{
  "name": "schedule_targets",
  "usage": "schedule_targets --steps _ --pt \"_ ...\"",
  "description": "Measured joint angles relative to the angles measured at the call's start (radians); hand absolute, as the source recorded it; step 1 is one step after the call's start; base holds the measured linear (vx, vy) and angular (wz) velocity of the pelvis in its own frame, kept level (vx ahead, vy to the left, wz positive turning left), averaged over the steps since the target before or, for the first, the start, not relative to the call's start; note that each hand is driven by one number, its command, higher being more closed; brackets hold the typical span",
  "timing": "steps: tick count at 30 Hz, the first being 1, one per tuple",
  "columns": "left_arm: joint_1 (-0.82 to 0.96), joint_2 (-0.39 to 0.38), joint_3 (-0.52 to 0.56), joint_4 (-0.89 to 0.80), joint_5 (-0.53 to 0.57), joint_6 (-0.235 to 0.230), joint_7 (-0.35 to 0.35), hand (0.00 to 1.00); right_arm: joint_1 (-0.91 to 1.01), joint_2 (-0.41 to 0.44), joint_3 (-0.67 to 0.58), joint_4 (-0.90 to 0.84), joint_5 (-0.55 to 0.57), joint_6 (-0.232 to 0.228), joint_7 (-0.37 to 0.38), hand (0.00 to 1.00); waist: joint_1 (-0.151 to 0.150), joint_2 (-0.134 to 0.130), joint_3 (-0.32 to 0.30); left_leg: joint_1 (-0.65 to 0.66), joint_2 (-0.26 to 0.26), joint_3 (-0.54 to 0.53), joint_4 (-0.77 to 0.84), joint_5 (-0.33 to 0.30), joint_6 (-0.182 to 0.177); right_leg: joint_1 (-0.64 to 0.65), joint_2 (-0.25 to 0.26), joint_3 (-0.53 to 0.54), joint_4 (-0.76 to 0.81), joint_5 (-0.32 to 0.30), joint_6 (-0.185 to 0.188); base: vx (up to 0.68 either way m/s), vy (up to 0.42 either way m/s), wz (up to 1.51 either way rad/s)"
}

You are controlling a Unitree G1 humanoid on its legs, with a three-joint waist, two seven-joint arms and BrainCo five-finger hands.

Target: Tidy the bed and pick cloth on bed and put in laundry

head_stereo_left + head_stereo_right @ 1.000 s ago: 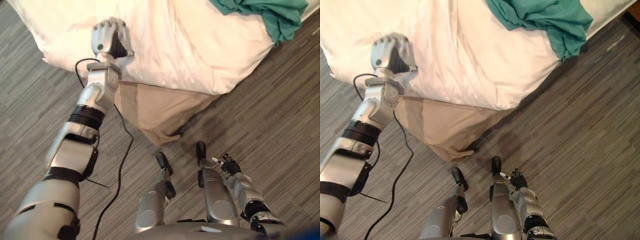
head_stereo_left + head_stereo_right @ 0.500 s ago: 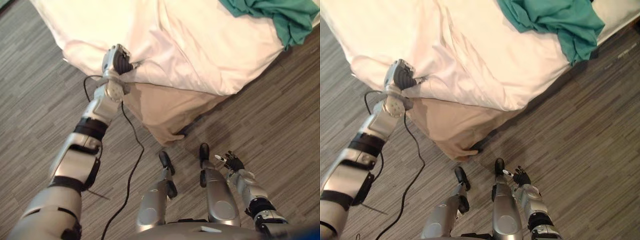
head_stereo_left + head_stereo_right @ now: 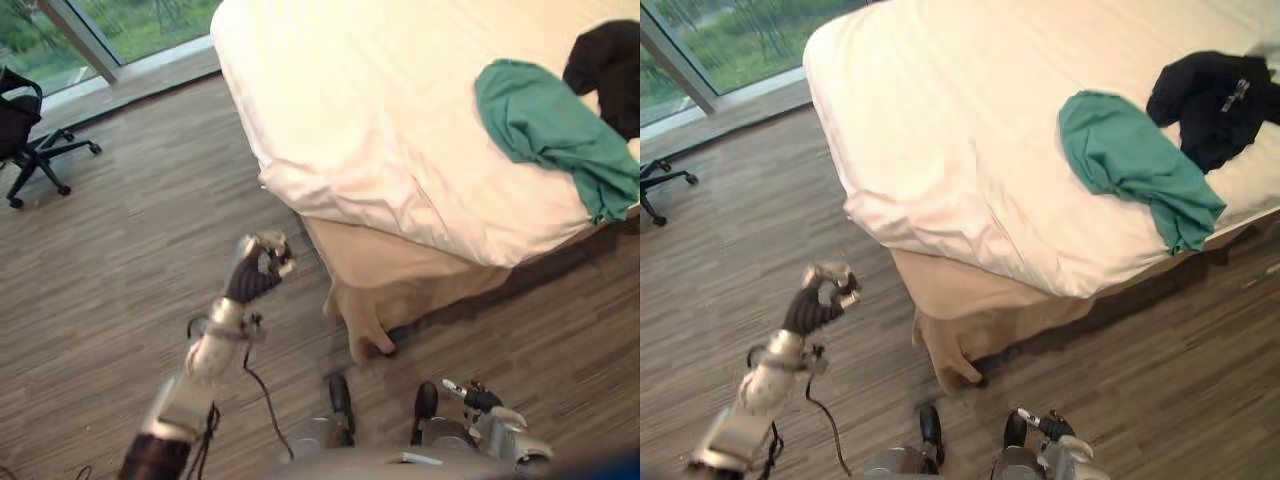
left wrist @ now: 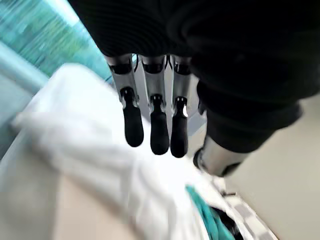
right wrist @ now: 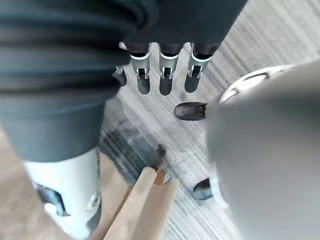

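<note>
Nearest, the right hand (image 3: 478, 398) low beside the body, fingers relaxed, empty; the left hand (image 3: 257, 270) raised over the floor just off the near corner of the bed (image 3: 340, 100), fingers loosely curled, holding nothing; beige bed skirt (image 3: 400, 285) rumpled at that corner; farther, toward the robot's right, the green cloth (image 3: 1128, 158) drooping over the mattress edge, the black garment (image 3: 1212, 95) just beyond it. Advisable: close in along the bed before reaching; gather a bunched fold of the green cloth, not the sheet (image 3: 940, 150) beneath.
</note>
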Motion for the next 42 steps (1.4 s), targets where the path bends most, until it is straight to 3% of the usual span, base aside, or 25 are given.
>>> schedule_targets --steps 3,7,9,11,12,15,16,23,28,31,33,34,35,40,41,42 --pt "0.061 -0.039 -0.076 0.085 -0.088 0.000 -0.119 0.00 0.046 0.005 -0.035 0.004 0.001 0.000 0.007 0.00 0.003 -0.027 -0.025 0.017 -0.002 -0.016 0.000 0.002 0.003 0.025 0.000 -0.013 -0.003 -0.008 0.003 0.07 -0.004 0.16" --pt "0.090 -0.056 -0.137 0.236 0.004 -0.006 -0.075 0.00 0.078 0.023 -0.039 0.005 -0.001 0.000 0.027 0.00 0.018 -0.056 -0.046 0.050 -0.001 -0.012 -0.001 -0.007 0.000 0.056 0.002 -0.011 -0.013 -0.011 0.003 0.05 -0.003 -0.02" --pt "0.086 -0.055 -0.137 0.271 0.066 -0.023 0.012 0.00 0.082 0.025 -0.039 0.006 -0.002 -0.002 0.047 0.00 0.022 -0.064 -0.051 0.062 -0.002 -0.011 -0.001 -0.011 0.000 0.069 0.002 -0.010 -0.018 -0.012 0.003 0.04 0.001 -0.02" --pt "0.069 -0.047 -0.123 0.282 0.122 -0.042 0.141 0.00 0.087 0.024 -0.041 0.017 -0.003 -0.005 0.072 0.00 0.025 -0.065 -0.060 0.082 -0.005 -0.009 -0.001 -0.019 0.000 0.088 0.000 -0.007 -0.019 -0.016 0.009 0.04 0.011 -0.03" --pt "0.062 -0.043 -0.120 0.282 0.135 -0.044 0.166 0.00 0.089 0.024 -0.042 0.017 -0.006 -0.005 0.077 0.00 0.025 -0.064 -0.061 0.087 -0.006 -0.008 -0.001 -0.020 0.001 0.092 0.000 -0.006 -0.019 -0.017 0.010 0.04 0.012 -0.02" --pt "-0.028 0.034 -0.085 0.277 0.252 -0.043 0.303 0.00 0.090 0.020 -0.050 0.021 -0.011 -0.002 0.107 0.00 0.025 -0.056 -0.066 0.117 -0.009 0.004 -0.002 -0.025 0.002 0.121 -0.002 -0.002 -0.020 -0.019 0.012 0.02 0.013 -0.04" --pt "-0.084 0.080 -0.057 0.255 0.266 -0.022 0.330 0.00 0.085 0.020 -0.056 0.028 -0.012 0.000 0.112 0.00 0.025 -0.054 -0.068 0.120 -0.009 0.015 -0.002 -0.026 0.002 0.122 -0.005 0.002 -0.019 -0.019 0.012 0.01 0.023 -0.08" --pt "-0.366 0.213 0.087 0.202 0.288 0.114 0.437 0.00 0.055 0.024 -0.121 0.036 -0.043 0.038 0.123 0.00 0.025 -0.053 -0.067 0.101 -0.009 0.053 -0.002 -0.038 0.000 0.093 -0.011 0.021 -0.019 -0.011 0.014 0.01 0.016 -0.15" --pt "-0.642 0.247 0.065 0.346 0.362 0.186 0.499 0.00 -0.019 0.024 -0.166 0.035 -0.045 0.053 0.128 0.00 0.025 -0.055 -0.034 0.001 -0.006 0.102 -0.001 -0.015 0.011 -0.034 -0.010 0.084 -0.012 0.030 0.001 0.01 0.019 -0.28" --pt "-0.880 0.270 -0.037 0.457 0.415 0.268 0.515 0.00 -0.126 0.026 -0.169 0.035 -0.030 0.049 0.128 0.00 0.003 -0.067 0.064 -0.071 -0.006 0.130 0.005 0.014 0.013 -0.135 -0.011 0.118 0.017 0.049 -0.007 -0.06 0.027 -0.26" --pt "-1.071 0.270 -0.089 0.567 0.443 0.373 0.521 0.00 -0.229 0.026 -0.167 0.034 0.000 0.030 0.125 0.00 -0.032 -0.070 0.158 -0.130 -0.010 0.157 0.006 0.037 0.019 -0.213 -0.014 0.150 0.022 0.079 -0.011 -0.09 0.033 -0.30" --pt "-1.097 0.269 -0.092 0.584 0.445 0.394 0.521 0.00 -0.246 0.026 -0.165 0.034 0.009 0.026 0.124 0.00 -0.036 -0.071 0.173 -0.138 -0.011 0.163 0.006 0.039 0.019 -0.226 -0.014 0.161 0.022 0.085 -0.011 -0.06 0.023 -0.55" --pt "-1.165 0.269 -0.100 0.633 0.459 0.461 0.522 0.00 -0.288 0.024 -0.158 0.031 0.029 0.015 0.115 0.00 -0.052 -0.070 0.216 -0.156 -0.015 0.186 0.006 0.046 0.021 -0.258 -0.013 0.188 0.021 0.101 -0.011 -0.04 0.013 -0.42" --pt "-1.355 0.237 -0.130 0.683 0.461 0.628 0.528 0.00 -0.324 0.028 -0.110 -0.042 0.120 0.002 0.080 0.00 -0.080 -0.061 0.266 -0.252 -0.013 0.236 0.006 0.067 0.013 -0.393 -0.010 0.259 0.034 0.128 -0.017 -0.01 0.010 -0.40" --pt "-1.360 0.234 -0.130 0.684 0.461 0.632 0.528 0.00 -0.324 0.028 -0.110 -0.047 0.122 0.002 0.080 0.00 -0.080 -0.061 0.269 -0.252 -0.013 0.237 0.006 0.068 0.013 -0.395 -0.009 0.260 0.036 0.128 -0.017 0.00 -0.004 -0.18" --pt "-1.396 0.209 -0.135 0.688 0.459 0.674 0.526 1.00 -0.324 0.028 -0.101 -0.086 0.141 -0.001 0.073 0.00 -0.082 -0.059 0.277 -0.272 -0.010 0.243 0.006 0.075 0.003 -0.426 -0.008 0.266 0.052 0.125 -0.020 0.00 -0.018 -0.12"
